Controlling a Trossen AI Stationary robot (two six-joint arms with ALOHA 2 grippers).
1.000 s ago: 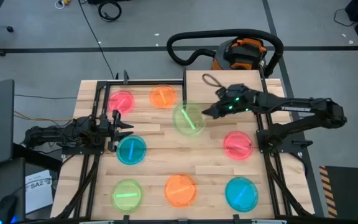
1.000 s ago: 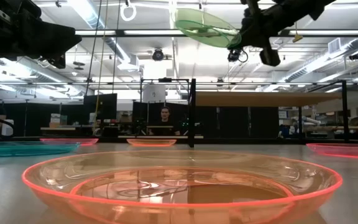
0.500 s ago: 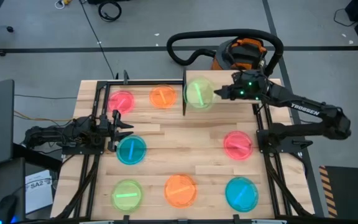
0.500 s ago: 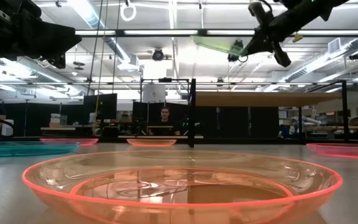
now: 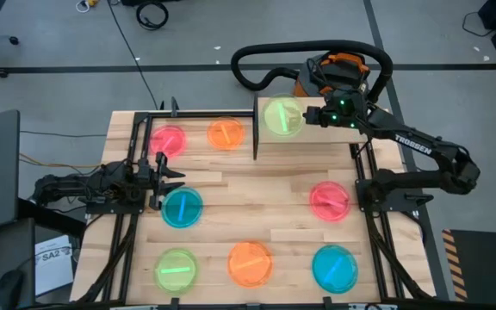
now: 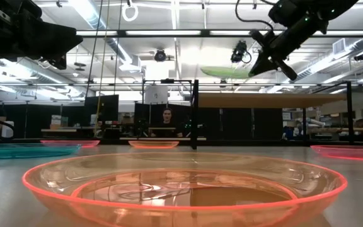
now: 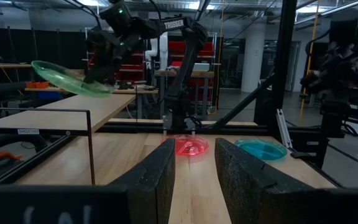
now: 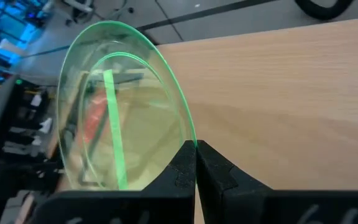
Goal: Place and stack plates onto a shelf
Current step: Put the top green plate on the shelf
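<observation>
Shelf (image 5: 334, 136): light-wood board at table's far right, black frame, nothing resting on it.
R gripper (image 5: 310, 116): over shelf's left part, fingers pinched on rim of green plate (image 5: 282, 117); plate held in air above board, not touching.
L gripper (image 5: 169, 176): waited at table's left edge, just beside blue plate (image 5: 182, 207), fingers parted w/ narrow gap, holding nothing.
Other plates: pink (image 5: 168, 140) & orange (image 5: 226, 133) at far left; pink (image 5: 329, 199) mid right; green (image 5: 176, 269), orange (image 5: 250, 263), blue (image 5: 334, 268) along near edge.
</observation>
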